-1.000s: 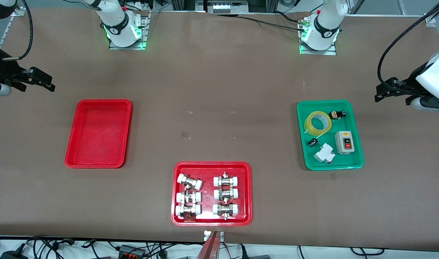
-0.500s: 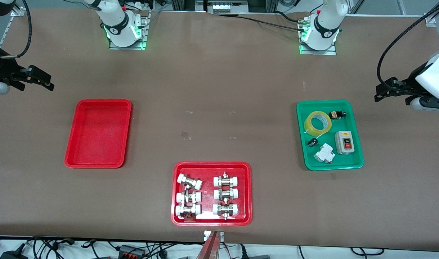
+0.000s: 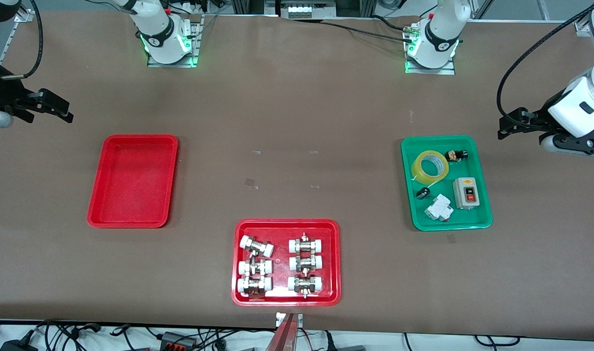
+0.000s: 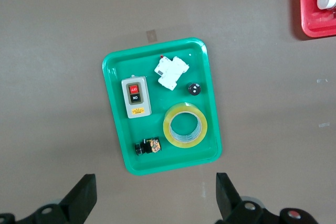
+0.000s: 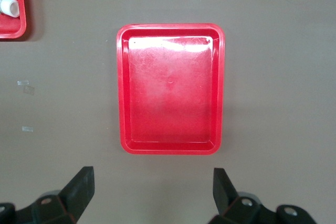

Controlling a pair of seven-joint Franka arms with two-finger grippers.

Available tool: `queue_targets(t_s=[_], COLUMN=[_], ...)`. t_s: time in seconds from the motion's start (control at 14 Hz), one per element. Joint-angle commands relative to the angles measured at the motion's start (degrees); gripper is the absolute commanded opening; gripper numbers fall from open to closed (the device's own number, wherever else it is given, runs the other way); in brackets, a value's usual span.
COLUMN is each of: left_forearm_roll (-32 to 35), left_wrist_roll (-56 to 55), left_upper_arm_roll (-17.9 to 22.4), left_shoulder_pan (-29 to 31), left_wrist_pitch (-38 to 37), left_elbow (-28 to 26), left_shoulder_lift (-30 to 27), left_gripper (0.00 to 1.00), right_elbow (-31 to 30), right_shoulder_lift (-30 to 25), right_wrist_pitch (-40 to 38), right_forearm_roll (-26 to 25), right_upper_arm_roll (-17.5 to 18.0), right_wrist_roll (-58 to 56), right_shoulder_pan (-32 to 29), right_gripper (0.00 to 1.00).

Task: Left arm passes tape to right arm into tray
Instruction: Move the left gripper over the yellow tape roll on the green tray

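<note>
The left end effector hung over the tabletop, fingers spread wide; the green tray held the tape, a switch box and a white breaker.

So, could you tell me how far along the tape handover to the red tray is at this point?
Nothing is done yet. The tape lies in the green tray, untouched. The left gripper hangs open in the air beside that tray, empty. The right gripper waits open near the plain red tray, which holds nothing. Pickup, handover and placing all remain.
</note>
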Motion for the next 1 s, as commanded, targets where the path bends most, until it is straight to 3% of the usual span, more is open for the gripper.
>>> queue_targets(t_s=[0.0, 0.29, 0.43, 0.57, 0.93], left_forearm_roll=[-1.01, -1.09, -1.09, -1.09, -1.09], left_wrist_roll=[0.76, 0.95, 0.68, -0.11, -0.38], left_upper_arm_roll=[-0.14, -0.05, 0.13, 0.13, 0.04], left_shoulder_pan=[0.09, 0.44, 0.71, 1.23, 2.72], left_wrist_pitch=[-1.37, -1.12, 2.55, 8.26, 26.1], left_elbow=[-0.28, -0.36, -1.24, -6.4, -26.52], left_shoulder_lift=[0.45, 3.34, 6.94, 6.87, 4.75], left_gripper=[1.0, 1.0, 1.0, 1.0, 1.0], right_elbow=[-0.07, -0.07, -0.07, -0.07, 0.2], right_shoulder_lift=[-0.6, -0.43, -0.43, -0.25, 0.01], right_wrist_pitch=[-0.54, -0.1, -0.1, -0.1, -0.27], right_forearm_roll=[-0.82, -1.61, -1.96, -1.97, -1.88], right_upper_arm_roll=[-0.1, -0.1, -0.1, -0.1, -0.1], right_wrist_roll=[0.1, 0.01, 0.01, 0.01, 0.01], right_shoulder_pan=[0.39, 0.3, 0.39, 0.39, 0.56], right_gripper=[1.0, 1.0, 1.0, 1.0, 1.0])
